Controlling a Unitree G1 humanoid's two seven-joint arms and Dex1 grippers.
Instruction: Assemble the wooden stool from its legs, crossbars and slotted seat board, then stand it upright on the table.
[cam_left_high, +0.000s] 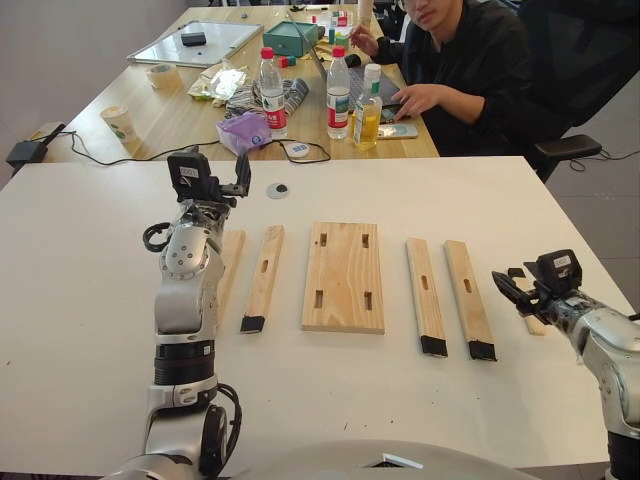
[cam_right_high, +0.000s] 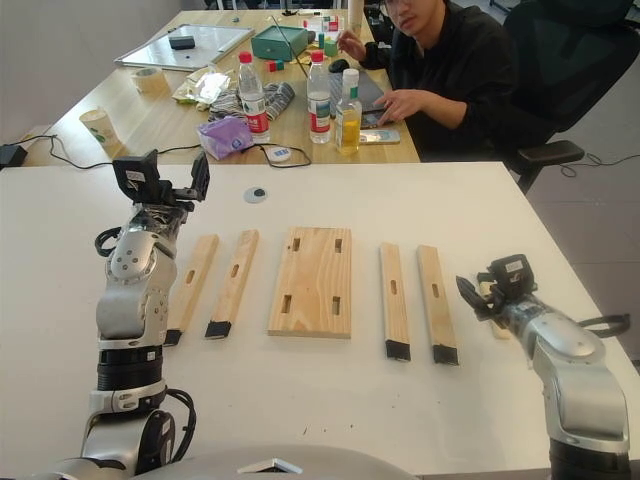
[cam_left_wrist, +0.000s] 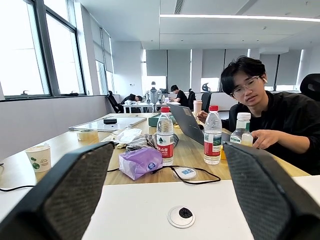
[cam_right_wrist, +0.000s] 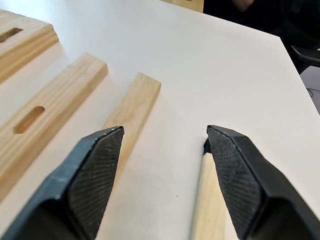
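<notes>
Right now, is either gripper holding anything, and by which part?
Nothing is held. The left gripper is open in the air; the right gripper is open above the table, next to a wooden stick.

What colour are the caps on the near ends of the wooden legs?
Black caps on pale wood legs, clearest in the left eye view.

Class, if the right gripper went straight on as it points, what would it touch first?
Probably the bare table, between the outermost leg and a thin crossbar; the open right gripper aims down at that gap. Depth is hard to judge.
</notes>
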